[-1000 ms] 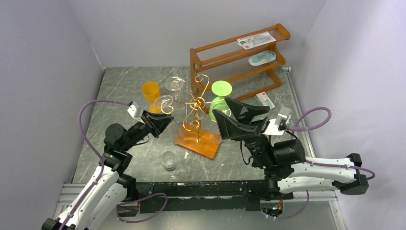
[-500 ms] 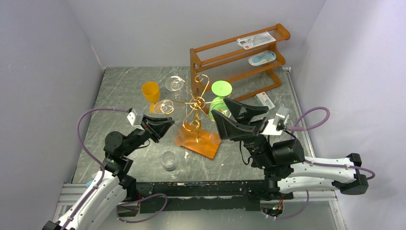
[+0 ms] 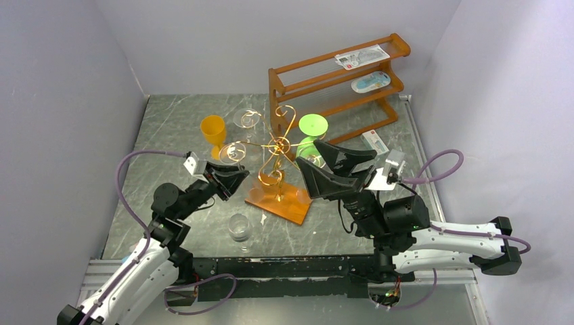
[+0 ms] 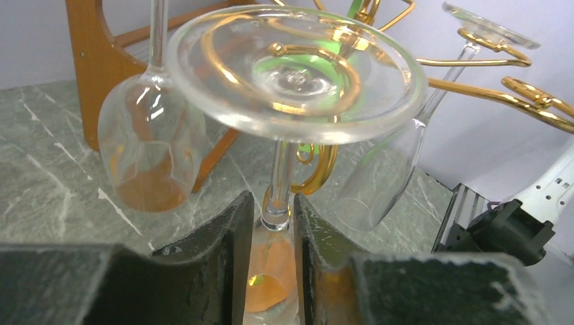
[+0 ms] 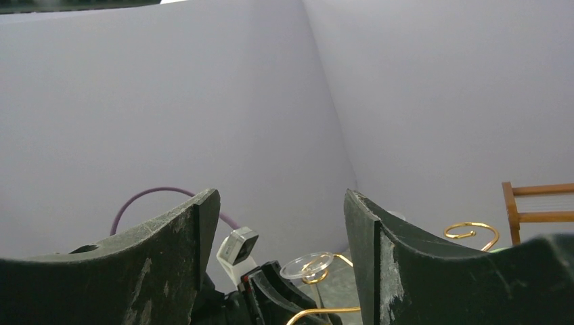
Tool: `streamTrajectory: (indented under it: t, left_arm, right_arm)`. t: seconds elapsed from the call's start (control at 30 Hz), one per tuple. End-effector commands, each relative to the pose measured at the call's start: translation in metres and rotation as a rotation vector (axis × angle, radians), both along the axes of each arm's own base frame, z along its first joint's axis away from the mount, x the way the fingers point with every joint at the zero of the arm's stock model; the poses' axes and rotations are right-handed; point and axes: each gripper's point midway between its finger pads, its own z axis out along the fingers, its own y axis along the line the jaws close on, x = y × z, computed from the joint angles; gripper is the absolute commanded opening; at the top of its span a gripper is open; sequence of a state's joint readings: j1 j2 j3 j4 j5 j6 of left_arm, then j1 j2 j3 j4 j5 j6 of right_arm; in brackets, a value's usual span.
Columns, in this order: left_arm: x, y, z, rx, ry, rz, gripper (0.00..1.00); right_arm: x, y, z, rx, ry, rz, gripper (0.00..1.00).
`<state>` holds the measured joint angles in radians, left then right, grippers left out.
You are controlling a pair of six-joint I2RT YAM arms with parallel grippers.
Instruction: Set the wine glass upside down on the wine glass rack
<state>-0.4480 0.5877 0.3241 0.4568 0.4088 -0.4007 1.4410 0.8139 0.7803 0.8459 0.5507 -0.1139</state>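
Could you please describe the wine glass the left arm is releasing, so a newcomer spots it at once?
Start at the central gold wire wine glass rack. On its left side, the left end effector is opening around a clear wine glass's stem, foot up. It is the only glass being released.

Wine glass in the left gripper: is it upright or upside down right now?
Upside down. The left gripper is opening around the wine glass stem, with the foot disc on top and the bowl hanging below the grip.
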Motion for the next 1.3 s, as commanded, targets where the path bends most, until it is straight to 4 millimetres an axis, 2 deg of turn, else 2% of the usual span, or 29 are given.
streamTrajectory:
  t: [0.0, 0.33, 0.43, 0.7, 0.8, 0.9, 1.0, 1.07, 1.1, 1.17, 1.27]
  left_arm:
    - [0.003, 0.004, -0.004, 0.008, 0.036, 0.040, 0.36]
    - [-0.008, 0.013, -0.002, 0.009, 0.066, 0.061, 0.65]
    - [-0.011, 0.017, 0.001, 0.011, 0.072, 0.074, 0.78]
    - [-0.019, 0.026, -0.001, 0.041, 0.135, 0.103, 0.89]
    - [-0.028, 0.029, -0.002, 0.065, 0.181, 0.095, 0.89]
    - [-0.033, 0.041, -0.001, 0.098, 0.219, 0.144, 0.87]
    - [-0.037, 0.063, 0.015, 0.101, 0.201, 0.246, 0.87]
    - [-0.041, 0.085, 0.027, 0.088, 0.201, 0.352, 0.89]
    - [-0.040, 0.099, 0.036, 0.071, 0.196, 0.426, 0.90]
    - [-0.044, 0.118, 0.054, 0.033, 0.183, 0.517, 0.91]
    - [-0.048, 0.135, 0.088, 0.016, 0.145, 0.588, 0.91]
  right_arm:
    - [0.002, -0.004, 0.004, 0.001, 0.029, -0.001, 0.72]
    - [0.004, -0.002, 0.000, -0.023, 0.047, -0.006, 0.72]
    - [0.004, 0.000, 0.000, -0.032, 0.050, -0.007, 0.72]
    - [0.009, 0.011, -0.007, -0.088, 0.103, -0.007, 0.73]
    - [0.008, 0.019, -0.010, -0.143, 0.133, 0.008, 0.73]
    - [0.006, 0.031, -0.013, -0.218, 0.153, 0.036, 0.73]
    - [-0.002, 0.050, -0.032, -0.438, 0.142, 0.082, 0.73]
    - [-0.007, 0.054, -0.043, -0.563, 0.167, 0.110, 0.73]
    - [-0.010, 0.055, -0.044, -0.610, 0.171, 0.130, 0.73]
    - [-0.020, 0.065, -0.058, -0.719, 0.176, 0.195, 0.73]
    - [-0.038, 0.088, -0.084, -0.885, 0.165, 0.313, 0.72]
